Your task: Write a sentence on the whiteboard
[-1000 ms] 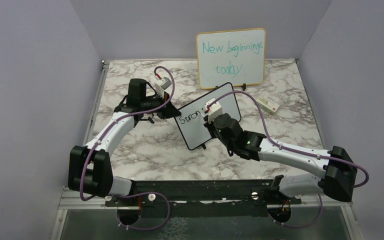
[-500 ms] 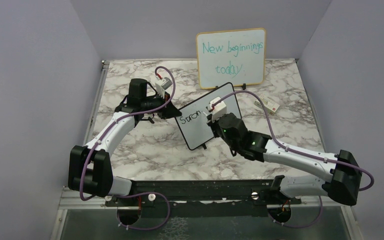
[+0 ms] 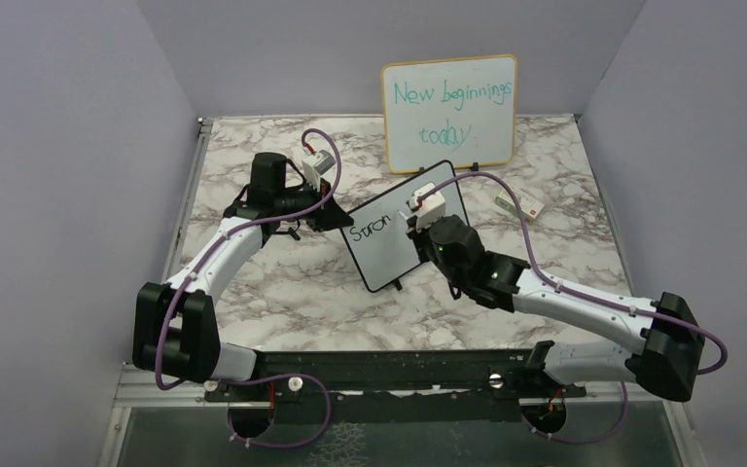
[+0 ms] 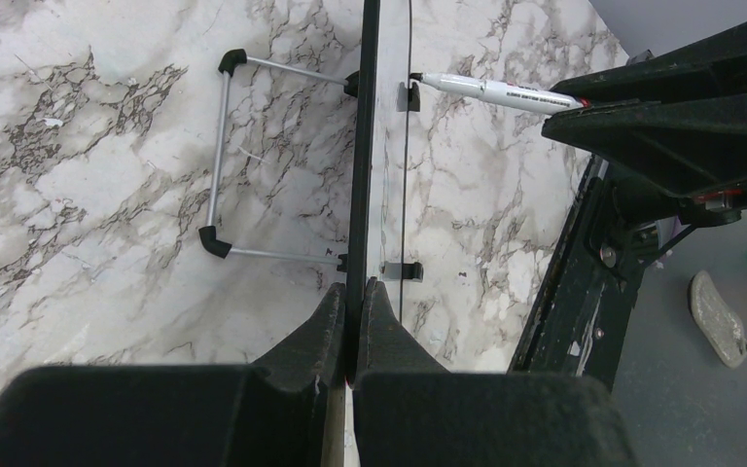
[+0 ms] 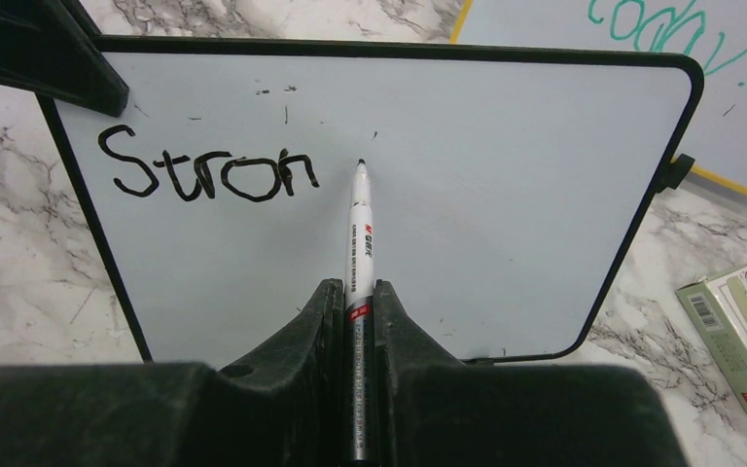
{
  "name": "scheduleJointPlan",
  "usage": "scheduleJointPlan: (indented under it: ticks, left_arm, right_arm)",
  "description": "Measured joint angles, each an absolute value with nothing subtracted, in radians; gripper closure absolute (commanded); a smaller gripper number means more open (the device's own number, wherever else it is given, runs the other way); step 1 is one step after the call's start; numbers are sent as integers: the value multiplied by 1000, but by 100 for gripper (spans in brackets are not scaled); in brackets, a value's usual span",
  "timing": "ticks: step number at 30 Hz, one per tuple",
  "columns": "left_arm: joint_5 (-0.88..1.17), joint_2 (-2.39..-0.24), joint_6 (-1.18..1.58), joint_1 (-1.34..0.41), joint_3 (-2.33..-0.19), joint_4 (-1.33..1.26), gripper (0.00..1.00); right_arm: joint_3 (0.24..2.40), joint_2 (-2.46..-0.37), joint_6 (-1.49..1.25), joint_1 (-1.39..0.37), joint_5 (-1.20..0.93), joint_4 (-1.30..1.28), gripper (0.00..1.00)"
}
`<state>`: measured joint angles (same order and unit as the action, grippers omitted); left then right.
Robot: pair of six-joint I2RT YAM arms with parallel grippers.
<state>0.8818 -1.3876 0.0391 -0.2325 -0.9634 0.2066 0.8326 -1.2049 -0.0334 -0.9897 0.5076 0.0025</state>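
Whiteboard [image 3: 381, 253], lettered "Stron", stands upright mid-table at 6 o'clock of the wood-framed board [image 3: 450, 112]. Left gripper [image 4: 355, 290] clamps its 9 o'clock edge. Right gripper [image 5: 358, 288] clamps the marker [image 5: 361, 233], whose tip lies at 3 o'clock of the lettering.

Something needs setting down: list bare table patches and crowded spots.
Bare: marble on the near side of the whiteboard; the far-left corner; right of the small box. Crowded: the centre, where left gripper clamps the whiteboard and right gripper holds the marker.
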Motion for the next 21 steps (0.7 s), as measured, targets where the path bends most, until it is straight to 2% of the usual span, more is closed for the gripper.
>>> scheduleJointPlan:
  ticks: [21]
  left_arm:
    - [882, -1391, 39, -233, -966, 208, 100]
  right_arm:
    - [833, -1249, -26, -984, 488, 33, 100]
